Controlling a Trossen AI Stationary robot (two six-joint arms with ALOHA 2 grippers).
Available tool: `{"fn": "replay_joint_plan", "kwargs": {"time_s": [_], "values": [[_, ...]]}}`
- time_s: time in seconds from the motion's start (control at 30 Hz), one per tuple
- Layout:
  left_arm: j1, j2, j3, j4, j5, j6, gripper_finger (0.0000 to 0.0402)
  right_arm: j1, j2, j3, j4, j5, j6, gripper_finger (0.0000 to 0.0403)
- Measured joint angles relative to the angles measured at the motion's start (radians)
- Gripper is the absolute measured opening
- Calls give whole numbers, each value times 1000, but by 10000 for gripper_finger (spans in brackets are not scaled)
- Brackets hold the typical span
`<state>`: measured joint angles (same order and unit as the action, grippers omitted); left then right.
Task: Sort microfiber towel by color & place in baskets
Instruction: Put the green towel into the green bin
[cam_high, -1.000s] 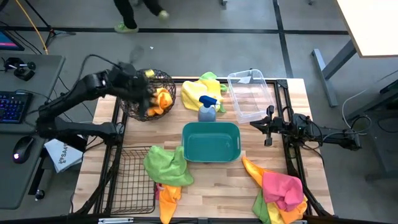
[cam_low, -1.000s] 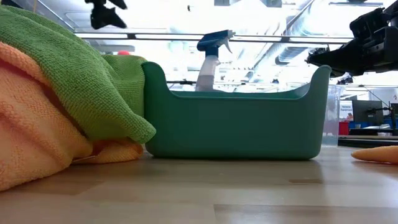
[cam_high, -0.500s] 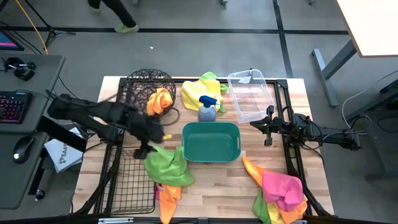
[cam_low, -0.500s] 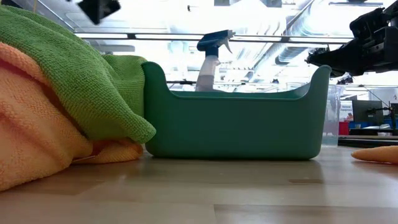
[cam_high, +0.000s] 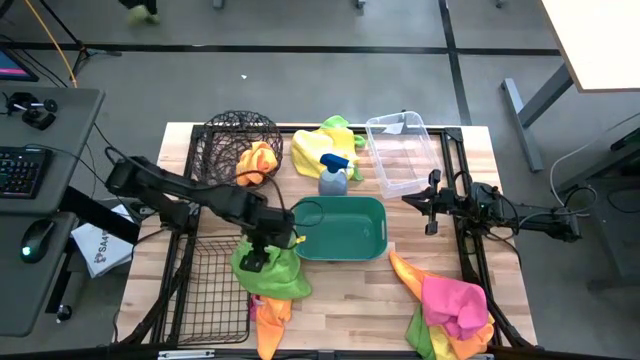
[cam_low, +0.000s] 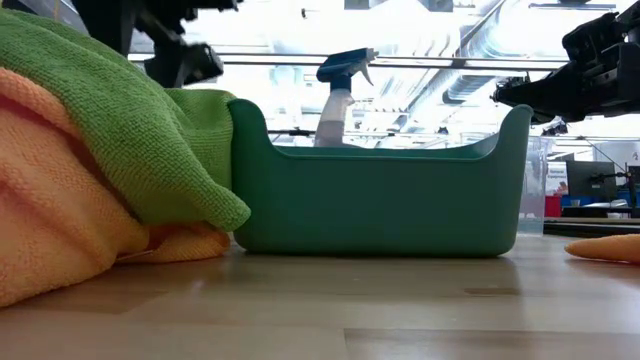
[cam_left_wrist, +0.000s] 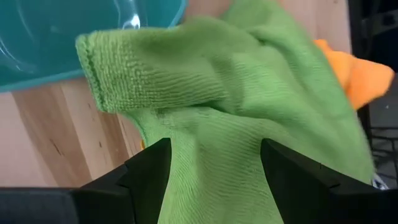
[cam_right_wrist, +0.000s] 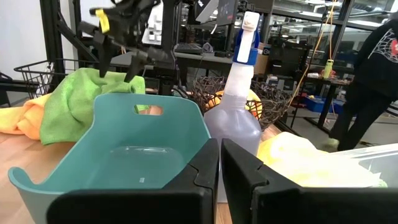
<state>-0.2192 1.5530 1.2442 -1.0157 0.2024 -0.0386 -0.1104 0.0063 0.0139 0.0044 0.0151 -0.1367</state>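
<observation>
Item: lime green towel (cam_left_wrist: 249, 118), heaped on tabletop (cam_high: 350, 290) beside teal tub (cam_high: 340, 228), directly beneath left gripper (cam_high: 258, 258); fingers (cam_left_wrist: 146, 177) spread, empty. Advice: descend straight, pinch top fold only, sparing orange towel (cam_left_wrist: 357, 78) below. Right gripper (cam_right_wrist: 219, 171): fingers clenched, empty, idle.

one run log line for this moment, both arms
left gripper: open, over green towel beside teal tub | right gripper: shut, empty, waiting by clear bin | orange towel in round wire basket

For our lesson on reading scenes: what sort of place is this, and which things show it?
Probably a robotics lab or workshop: two robot arms mounted at a wooden table, a desk with keyboard and mouse alongside, and shelving and equipment in the room behind.
</observation>
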Motion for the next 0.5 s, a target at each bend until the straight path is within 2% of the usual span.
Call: {"fn": "replay_joint_plan", "kwargs": {"time_s": [0.2,0.27,0.33,0.43,0.5], "values": [[0,70,0,0,21,-12,231,0,0,0,0,0,0,14],[0,77,0,0,25,-11,215,0,0,0,0,0,1,14],[0,68,7,-11,25,-4,174,0,0,0,0,0,0,14],[0,7,41,-43,24,5,60,0,0,0,0,0,1,14],[2,-59,77,-58,10,-10,18,0,0,0,0,0,0,14]]}}
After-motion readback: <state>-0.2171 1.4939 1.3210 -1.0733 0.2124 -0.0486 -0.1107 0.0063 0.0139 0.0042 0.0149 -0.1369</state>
